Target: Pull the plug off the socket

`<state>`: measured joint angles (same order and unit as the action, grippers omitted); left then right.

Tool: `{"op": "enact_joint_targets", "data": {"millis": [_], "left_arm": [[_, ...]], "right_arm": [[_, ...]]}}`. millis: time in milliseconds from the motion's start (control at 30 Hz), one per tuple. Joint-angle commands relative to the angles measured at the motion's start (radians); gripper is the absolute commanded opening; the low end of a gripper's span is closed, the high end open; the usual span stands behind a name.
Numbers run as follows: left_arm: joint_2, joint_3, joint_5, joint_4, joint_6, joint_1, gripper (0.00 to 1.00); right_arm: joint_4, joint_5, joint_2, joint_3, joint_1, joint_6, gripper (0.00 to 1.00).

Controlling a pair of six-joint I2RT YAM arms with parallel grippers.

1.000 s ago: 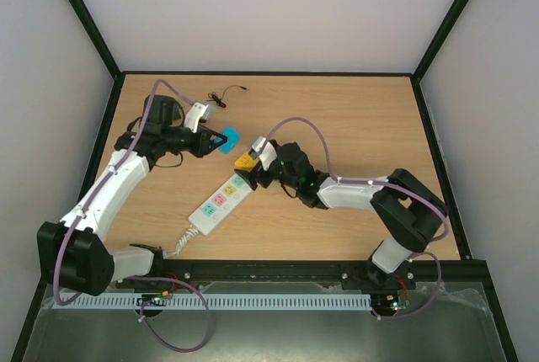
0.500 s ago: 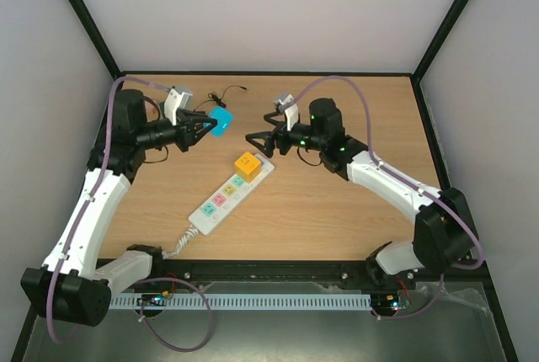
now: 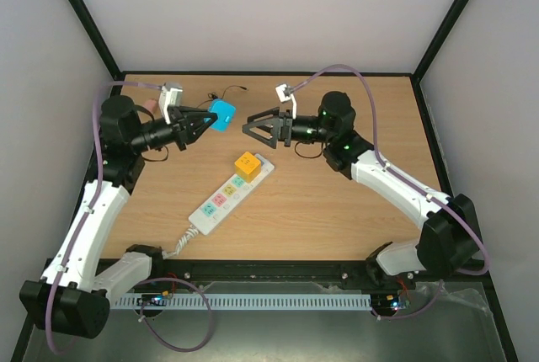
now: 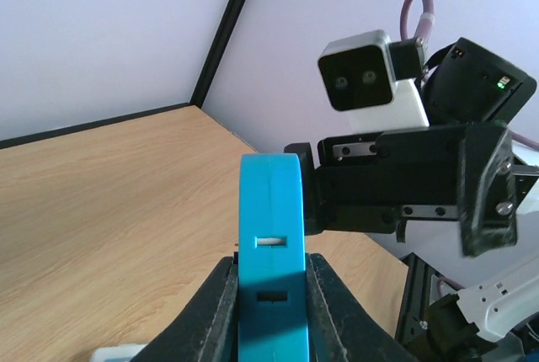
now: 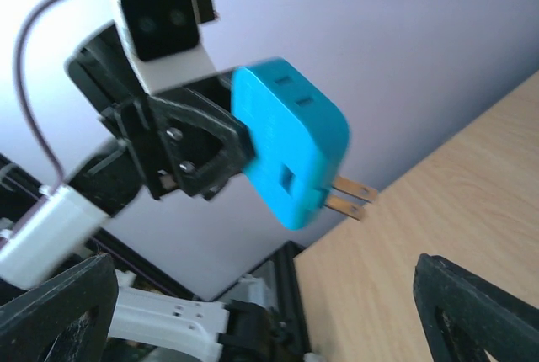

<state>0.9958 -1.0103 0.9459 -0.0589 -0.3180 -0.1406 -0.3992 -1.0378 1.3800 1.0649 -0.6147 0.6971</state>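
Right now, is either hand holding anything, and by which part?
The left hand pinches the blue plug across its two broad faces, prongs clear. The right hand is open and holds nothing.

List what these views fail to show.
- Top external: yellow plug hides its own prongs, so its seating in the socket is unclear.
- Top external: black item near the far edge, too small to identify.
- Left wrist: blue plug is edge-on; prongs hidden.
- Right wrist: own fingers cut off by the bottom edge.
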Motion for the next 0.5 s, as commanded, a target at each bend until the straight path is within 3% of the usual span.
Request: {"op": "enact_joint_targets", "data": {"millis": [0,467], "left_arm": [[-0.033,0.038,0.024,0.091,-0.065,0.004,0.03],[-0.067,0.093,0.041,0.164,-0.115,0.019,0.03]], "right_arm": [[-0.213,-0.080,-0.036,0.003,-0.008,0.227,0.94],[-0.259,-0.074,0.010,0.008,-0.079,0.285,0.85]]}}
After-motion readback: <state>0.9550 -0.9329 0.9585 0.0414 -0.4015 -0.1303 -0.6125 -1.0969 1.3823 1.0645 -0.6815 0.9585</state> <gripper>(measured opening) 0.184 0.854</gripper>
